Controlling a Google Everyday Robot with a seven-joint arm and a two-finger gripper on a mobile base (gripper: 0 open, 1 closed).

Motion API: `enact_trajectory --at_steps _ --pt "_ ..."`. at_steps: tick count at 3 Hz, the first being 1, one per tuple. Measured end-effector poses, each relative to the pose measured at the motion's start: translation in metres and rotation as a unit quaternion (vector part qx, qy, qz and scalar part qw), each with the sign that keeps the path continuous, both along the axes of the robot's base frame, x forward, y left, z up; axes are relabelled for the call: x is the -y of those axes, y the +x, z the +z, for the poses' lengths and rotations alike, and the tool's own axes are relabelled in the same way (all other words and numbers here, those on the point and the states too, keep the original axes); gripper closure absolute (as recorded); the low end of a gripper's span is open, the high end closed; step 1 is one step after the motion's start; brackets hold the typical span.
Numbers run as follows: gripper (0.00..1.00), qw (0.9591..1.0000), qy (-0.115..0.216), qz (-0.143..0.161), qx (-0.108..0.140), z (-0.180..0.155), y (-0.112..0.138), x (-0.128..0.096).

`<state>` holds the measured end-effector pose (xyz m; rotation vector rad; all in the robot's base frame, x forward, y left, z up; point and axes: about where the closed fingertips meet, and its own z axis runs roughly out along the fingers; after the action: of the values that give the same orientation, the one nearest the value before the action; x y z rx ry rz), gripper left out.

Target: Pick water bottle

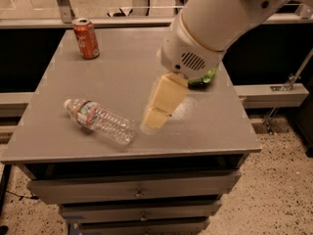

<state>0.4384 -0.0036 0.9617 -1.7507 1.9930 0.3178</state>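
Near the front-left corner of a grey surface [215,131], a clear bottle [100,121] lies on its side, white cap toward the left edge. A bulky white arm [220,23] reaches in from the upper right, its wrist above the middle of the surface. From the wrist a cream tool [155,117] slants down and leftward, its tip just beside the bottle's base end; whether it is open or closed cannot be told. A red can [86,38] stands at the back-left corner. A green bag [209,77] peeks from behind the arm.
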Motion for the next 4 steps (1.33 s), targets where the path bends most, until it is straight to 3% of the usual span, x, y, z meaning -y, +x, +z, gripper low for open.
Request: enact_trajectory --at_steps 1,2,3,4 --pt "0.0 0.9991 0.024 0.035 0.006 -0.018 -0.004 -0.063" --pt "0.0 0.9968 0.041 0.067 0.017 -0.042 0.004 -0.112" --pt "0.0 0.9952 0.048 0.082 0.024 -0.061 0.019 -0.145" --pt "0.0 0.9956 0.039 0.083 0.022 -0.086 0.035 -0.159"
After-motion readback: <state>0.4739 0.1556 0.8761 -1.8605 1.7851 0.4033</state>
